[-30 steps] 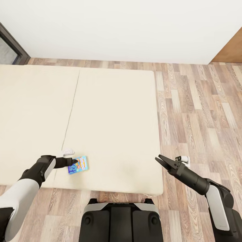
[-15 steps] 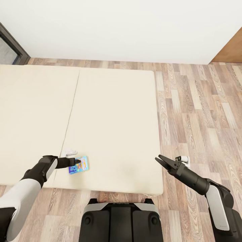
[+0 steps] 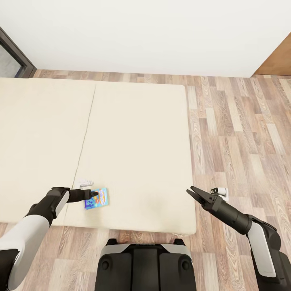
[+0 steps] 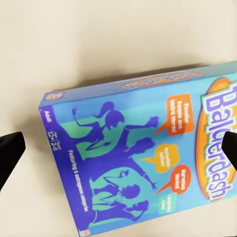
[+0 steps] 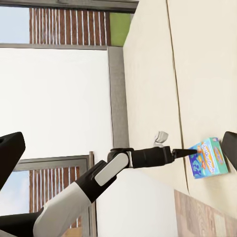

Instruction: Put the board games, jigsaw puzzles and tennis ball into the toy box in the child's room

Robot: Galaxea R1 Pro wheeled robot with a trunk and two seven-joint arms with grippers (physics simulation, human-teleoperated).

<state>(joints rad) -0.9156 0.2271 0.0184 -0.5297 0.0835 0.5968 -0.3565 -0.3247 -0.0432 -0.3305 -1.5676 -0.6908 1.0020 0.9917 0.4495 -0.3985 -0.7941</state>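
Note:
A small blue board game (image 3: 98, 198) lies flat on the beige bed (image 3: 133, 133), near its front edge. My left gripper (image 3: 94, 195) is right over the game's near end. In the left wrist view the board game (image 4: 143, 158) lies under the left gripper (image 4: 118, 148), whose black fingertips (image 4: 10, 153) stand wide apart at either side, open and not closed on it. Over the bed's front right corner my right gripper (image 3: 190, 189) hangs open with nothing in it. From the right wrist view I see the board game (image 5: 210, 158) at the tip of the left arm (image 5: 123, 160).
A wood-plank floor (image 3: 242, 133) runs along the bed's right side and behind it to a white wall (image 3: 145, 36). A dark window frame (image 3: 14, 56) stands at the far left. My base (image 3: 145, 262) is against the bed's front edge.
The left gripper has crept slightly to the right, and the blue board game has shifted a little the same way. The right arm has not moved.

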